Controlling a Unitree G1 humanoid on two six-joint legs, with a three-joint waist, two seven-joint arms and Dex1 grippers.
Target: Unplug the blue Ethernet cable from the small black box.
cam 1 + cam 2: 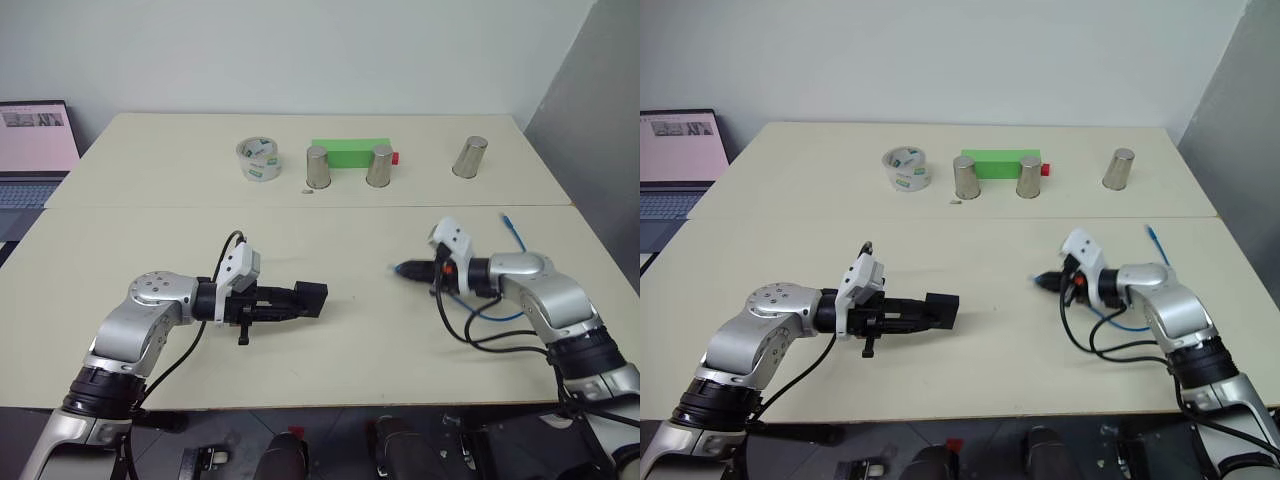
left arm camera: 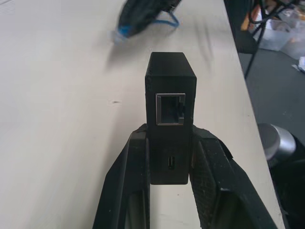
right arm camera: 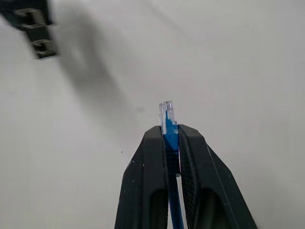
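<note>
- Although the plug is already out of its socket, both grippers are closed on their loads: the left gripper (image 1: 300,301), at lower centre-left of the head view, clamps the small black box (image 1: 313,297), and the right gripper (image 1: 408,269), at centre-right, pinches the blue Ethernet cable (image 3: 167,125) just behind its clear plug.
- The box and the plug hang well apart above the pale surface (image 1: 350,230), and the left wrist view shows the box's metal-rimmed socket empty.
- The rest of the cable trails back past the right arm, its far plug (image 1: 508,218) lying on the surface at the right.
- What could go wrong, as a judgement: the pinch on the cable is narrow, so a tug from the trailing loop could slide the plug out of the fingers; the box is held by one end only and could twist or drop if the grip loosens.
- Hard to make out: the cable's middle is partly hidden behind the right arm and tangled with black robot cables; the right gripper appears blurred in the left wrist view.
</note>
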